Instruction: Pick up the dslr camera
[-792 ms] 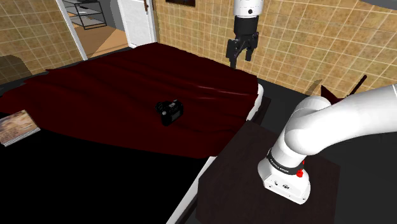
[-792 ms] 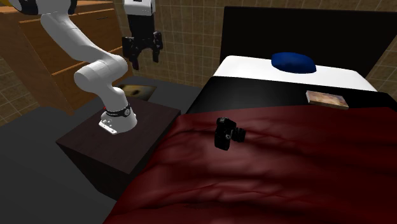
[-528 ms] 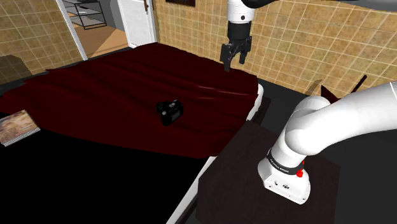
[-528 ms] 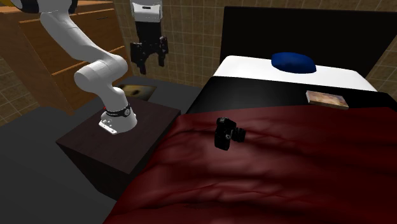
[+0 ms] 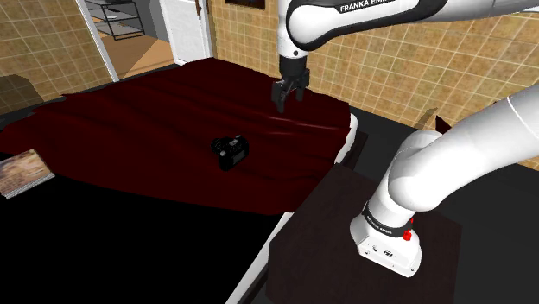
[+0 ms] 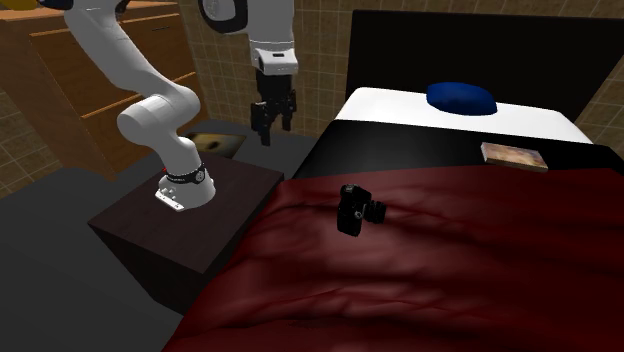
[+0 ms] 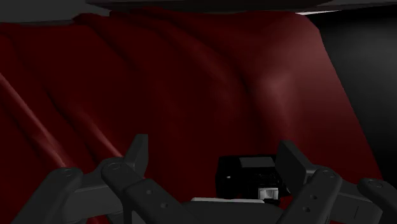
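Hand (image 5: 283, 97) open, fingers well apart, holding nothing and touching nothing. It hangs fingers-down in the air over the red blanket (image 5: 129, 121). The arm rises from the stand (image 5: 328, 216), arcs over, and the forearm drops to the hand. Camera (image 5: 230, 151) lies on the blanket, below the hand and well apart from it. In the wrist view it shows just beside one finger (image 7: 289, 162), untouched.

In the wrist view, the gripper (image 7: 213, 151) hides the lower part of the black dslr camera (image 7: 245, 173). In the shoulder view, the white arm (image 5: 328, 22) runs off the top edge.
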Controlling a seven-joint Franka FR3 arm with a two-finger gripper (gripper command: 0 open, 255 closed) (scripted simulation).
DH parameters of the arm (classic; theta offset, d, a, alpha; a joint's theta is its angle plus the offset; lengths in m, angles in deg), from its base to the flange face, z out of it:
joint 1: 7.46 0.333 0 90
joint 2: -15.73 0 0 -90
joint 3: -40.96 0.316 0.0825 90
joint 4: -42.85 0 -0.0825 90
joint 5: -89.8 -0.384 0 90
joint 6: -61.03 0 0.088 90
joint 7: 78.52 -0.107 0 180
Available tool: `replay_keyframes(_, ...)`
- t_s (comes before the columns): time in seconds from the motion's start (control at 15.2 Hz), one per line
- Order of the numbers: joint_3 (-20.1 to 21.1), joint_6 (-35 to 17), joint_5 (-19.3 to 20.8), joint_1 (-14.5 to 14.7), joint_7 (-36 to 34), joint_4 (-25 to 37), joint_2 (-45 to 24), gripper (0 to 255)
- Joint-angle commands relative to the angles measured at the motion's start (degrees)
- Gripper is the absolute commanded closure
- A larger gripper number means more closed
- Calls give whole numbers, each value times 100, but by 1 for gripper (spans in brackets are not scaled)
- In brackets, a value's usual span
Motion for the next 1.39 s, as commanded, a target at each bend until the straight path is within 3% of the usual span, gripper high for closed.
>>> replay_keyframes(0.0, 29, -397, 12, 43, 15, 57, -355, 0)
replay_keyframes(0.66, 239, -2081, 169, 223, -41, 657, -2261, 0)
replay_keyframes(1.32, 387, -3122, 578, 423, -216, 2001, -4288, 0)
